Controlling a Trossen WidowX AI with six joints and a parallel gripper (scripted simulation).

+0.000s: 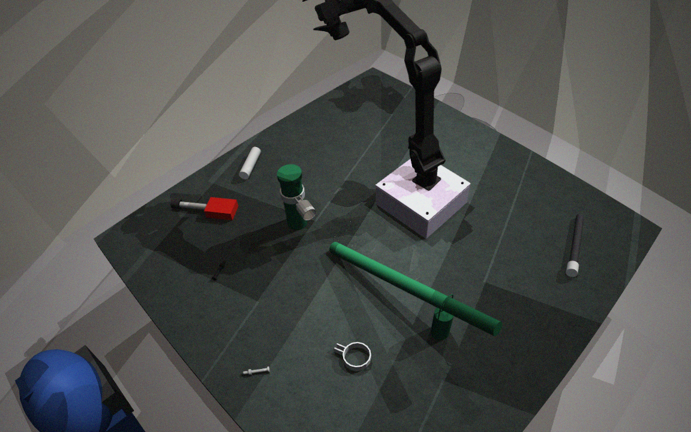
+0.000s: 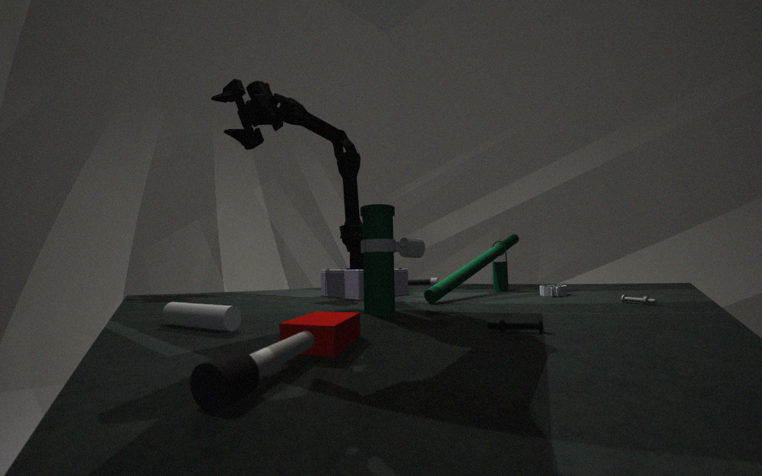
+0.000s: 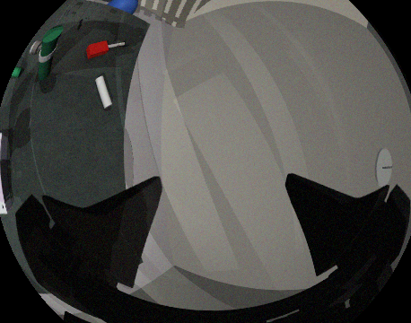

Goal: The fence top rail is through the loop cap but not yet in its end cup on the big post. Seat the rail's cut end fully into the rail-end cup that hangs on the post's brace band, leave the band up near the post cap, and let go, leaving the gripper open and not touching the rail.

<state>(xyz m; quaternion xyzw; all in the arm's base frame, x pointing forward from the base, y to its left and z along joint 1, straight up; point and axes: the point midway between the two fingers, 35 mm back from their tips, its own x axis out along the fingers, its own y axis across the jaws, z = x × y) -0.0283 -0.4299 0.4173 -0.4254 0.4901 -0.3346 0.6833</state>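
A dark green square worktop (image 1: 525, 225) is sitting in a dim room with plain grey walls and grey floor. One black robot arm (image 1: 423, 107) is standing on a pale white block (image 1: 433, 206) near the back of the worktop. Its jaws (image 2: 237, 115) are hanging high in the air, spread wide and gripping nothing.

One long green metal rail (image 1: 391, 276) is lying tilted, well apart from the arm's jaws. It is passing through the thin ring on top of one short green post (image 1: 441, 324). Its cut end is resting down on the worktop, apart from the cup.

One tall green post with a round cap (image 1: 291, 195) is standing up straight. One grey band (image 2: 376, 244) is going around it near the cap, and one small grey cup (image 2: 411, 246) is sticking out from the band.

One red-headed hammer (image 1: 213, 207), one white tube (image 1: 249, 162), one dark rod with a white tip (image 1: 574, 244), one loose grey ring (image 1: 357, 356), one pale bolt (image 1: 256, 370) and one black bolt (image 2: 514, 324) are lying around. One blue round helmet (image 1: 60, 389) is sitting off the worktop.
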